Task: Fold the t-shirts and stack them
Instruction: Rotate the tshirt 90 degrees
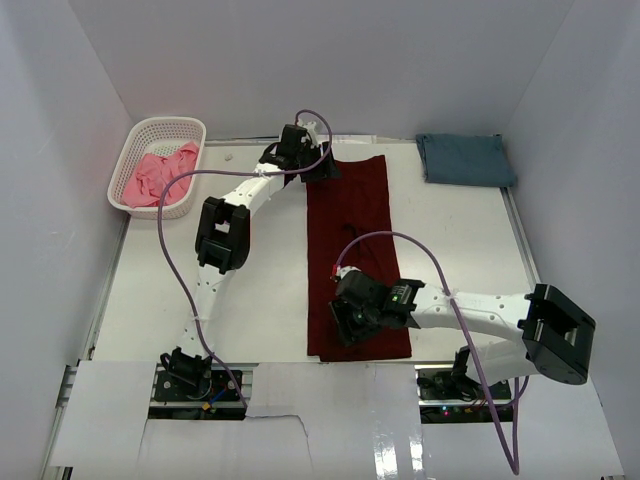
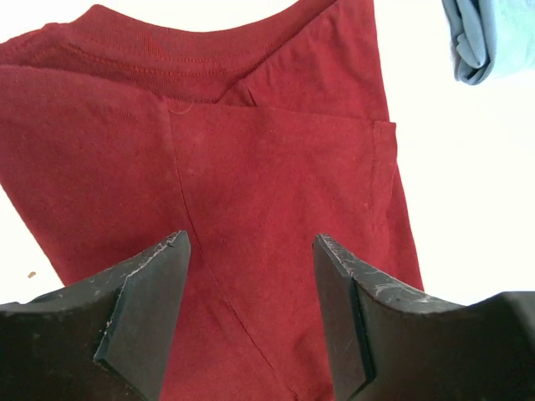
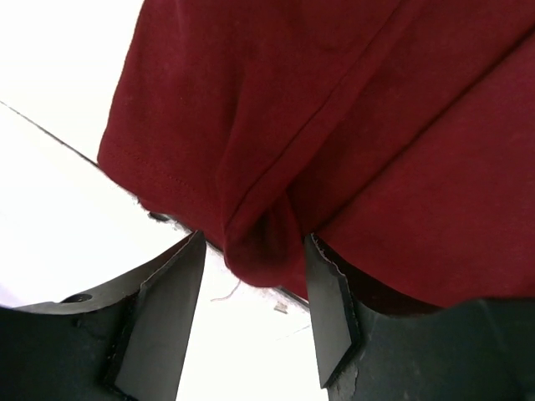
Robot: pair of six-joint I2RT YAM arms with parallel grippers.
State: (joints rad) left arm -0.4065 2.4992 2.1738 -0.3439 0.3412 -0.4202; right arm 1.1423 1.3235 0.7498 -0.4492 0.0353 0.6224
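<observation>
The dark maroon t-shirt [image 1: 350, 240] lies as a long narrow strip down the table's middle, collar at the far end. My left gripper [image 1: 322, 170] is open just above the collar end; the left wrist view shows the cloth [image 2: 276, 167] under its spread jaws [image 2: 251, 242]. My right gripper [image 1: 345, 325] is at the near hem, open, with a bulge of the maroon hem [image 3: 259, 242] hanging between its jaws [image 3: 255, 246]. The slate-blue t-shirt [image 1: 465, 158] lies folded at the back right. The pink t-shirt [image 1: 158, 176] is crumpled in the basket.
A white lattice basket [image 1: 185, 127] stands at the back left. White walls close in three sides. The near table edge [image 3: 50, 129] runs right under the maroon hem. The blue shirt's corner shows in the left wrist view [image 2: 485, 38].
</observation>
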